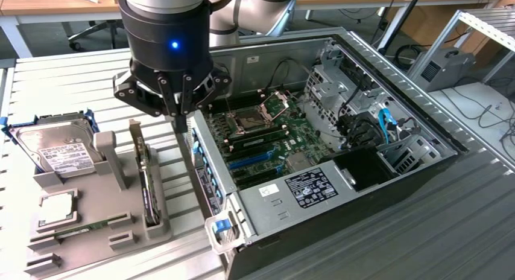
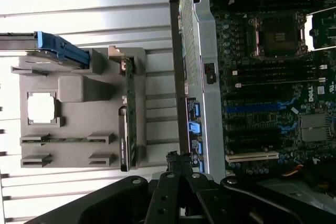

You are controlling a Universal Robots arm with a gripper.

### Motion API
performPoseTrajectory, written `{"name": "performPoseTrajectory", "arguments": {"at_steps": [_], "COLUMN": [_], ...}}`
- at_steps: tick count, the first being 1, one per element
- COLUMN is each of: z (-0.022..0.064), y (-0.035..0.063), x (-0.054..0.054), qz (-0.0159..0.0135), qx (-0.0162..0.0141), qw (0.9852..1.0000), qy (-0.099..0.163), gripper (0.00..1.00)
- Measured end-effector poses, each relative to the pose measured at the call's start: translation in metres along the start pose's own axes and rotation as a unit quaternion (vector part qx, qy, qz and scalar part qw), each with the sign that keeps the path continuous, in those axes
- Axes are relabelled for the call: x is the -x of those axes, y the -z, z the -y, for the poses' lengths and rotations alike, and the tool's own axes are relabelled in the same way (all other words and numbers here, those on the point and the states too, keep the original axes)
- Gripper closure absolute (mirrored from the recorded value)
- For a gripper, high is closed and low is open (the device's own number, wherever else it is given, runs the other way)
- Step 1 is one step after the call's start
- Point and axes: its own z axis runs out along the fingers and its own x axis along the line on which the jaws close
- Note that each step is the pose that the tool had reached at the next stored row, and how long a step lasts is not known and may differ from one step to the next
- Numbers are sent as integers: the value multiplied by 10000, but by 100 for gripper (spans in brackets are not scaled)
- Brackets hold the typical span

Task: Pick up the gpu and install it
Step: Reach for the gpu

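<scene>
Surface: a pale slatted metal table (image 1: 64, 87); the slats run across it under everything. Room behind: wooden-topped desks (image 1: 48, 2) along the far edge, the wheeled foot of an office chair (image 1: 93, 32) under one of them; a grey box (image 1: 442, 66) and loose cables (image 1: 491, 111) on a bench at the exterior view's right.

On the table: an open computer case (image 1: 338, 232) lying on its side, its green main board (image 1: 274, 138) facing up; to the exterior view's left of it, just beside its wall, a grey moulded holder (image 1: 108, 165) with several slots; a silver hard drive (image 1: 56, 148) in a blue frame leans at the holder's far end; a square chip (image 1: 56, 207) and a narrow memory stick (image 1: 81, 229) sit in its nearer slots.

The gpu (image 1: 145, 174) stands on its edge in the slot of the holder nearest the case, its metal bracket end uppermost at the far side; in the wrist view the gpu (image 2: 132, 119) shows as a thin green strip with a black part against one face.

The gripper (image 1: 181, 111) hangs above the line where the holder meets the case wall; its fingers are drawn together with nothing between them. The gpu sits lower and toward the exterior view's left of the fingertips, near but clearly apart; no contact. In the wrist view the gripper (image 2: 177, 163) points down beside the case wall, the gpu off to one side of it.
</scene>
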Motion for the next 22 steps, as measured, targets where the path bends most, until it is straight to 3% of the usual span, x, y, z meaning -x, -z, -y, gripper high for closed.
{"name": "performPoseTrajectory", "arguments": {"at_steps": [22], "z": [48], "y": [-4], "x": [4], "qz": [0], "qx": [0], "qw": [10000], "qy": [0], "gripper": [89]}}
